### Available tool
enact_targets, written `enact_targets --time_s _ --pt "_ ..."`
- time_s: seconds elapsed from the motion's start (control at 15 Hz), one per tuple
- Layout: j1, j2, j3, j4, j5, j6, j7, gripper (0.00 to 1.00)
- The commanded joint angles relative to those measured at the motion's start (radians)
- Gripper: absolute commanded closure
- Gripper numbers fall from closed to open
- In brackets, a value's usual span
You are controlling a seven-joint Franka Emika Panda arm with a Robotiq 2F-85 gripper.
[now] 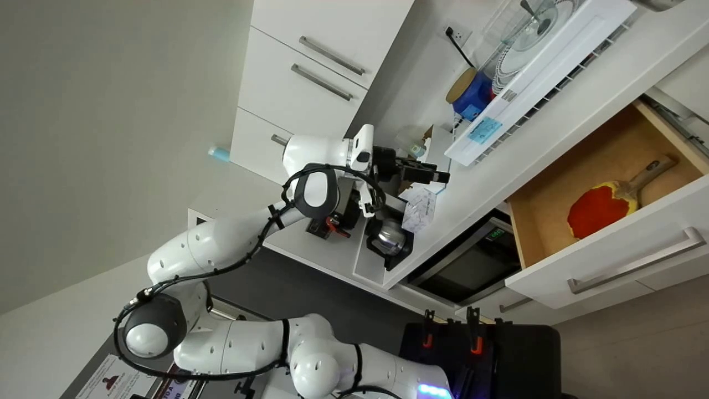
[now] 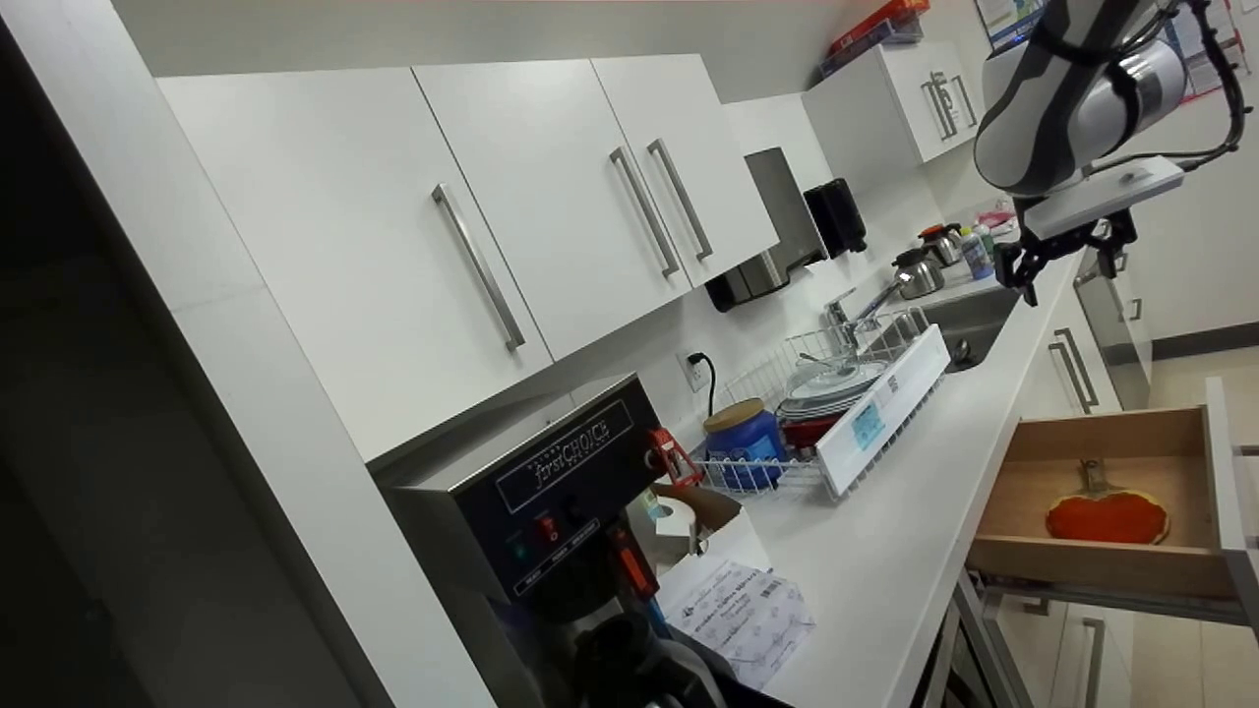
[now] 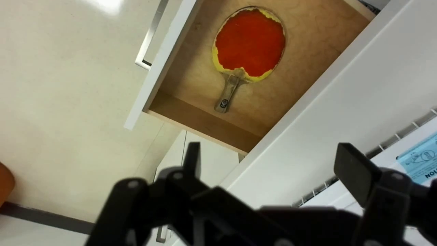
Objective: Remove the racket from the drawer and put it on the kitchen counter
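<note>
The racket lies flat inside the open drawer; its red face with yellow rim shows in both exterior views (image 1: pixel 598 211) (image 2: pixel 1107 518) and in the wrist view (image 3: pixel 251 42). In the wrist view its wooden handle points toward the drawer's near side wall. The drawer (image 1: pixel 637 244) is pulled out below the counter edge; its tan inside also shows in the wrist view (image 3: pixel 297 78). The kitchen counter (image 2: pixel 885 511) runs above it and crosses the wrist view (image 3: pixel 307 143). My gripper (image 3: pixel 268 147) (image 1: pixel 437 172) is open and empty, raised above counter height, apart from the racket.
A white dish rack (image 2: pixel 875 423) with plates and a blue jar (image 2: pixel 748 442) stands on the counter. A coffee machine (image 2: pixel 551 492) and an open box (image 2: pixel 713 526) stand farther along. The drawer's white front and bar handle (image 3: pixel 152 34) border the racket.
</note>
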Motion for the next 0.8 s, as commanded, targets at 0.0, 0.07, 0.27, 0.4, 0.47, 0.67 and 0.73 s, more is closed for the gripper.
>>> enact_targets --time_s 0.0,0.07,0.27,0.4,0.47,0.67,0.73 --pt "0.000 0.000 0.001 0.004 0.002 -0.002 -0.002 0.00" --pt "0.000 0.000 0.001 0.005 0.002 -0.002 -0.002 0.00" --pt "-0.014 0.106 0.016 0.060 0.007 0.042 0.125 0.00" --pt "-0.009 0.181 0.009 0.101 0.019 0.048 0.186 0.00" --pt "-0.004 0.221 0.001 0.120 0.025 0.061 0.209 0.00" --pt "0.015 0.355 -0.028 0.185 0.036 0.088 0.261 0.00" --pt "0.026 0.395 -0.042 0.201 0.063 0.102 0.246 0.00"
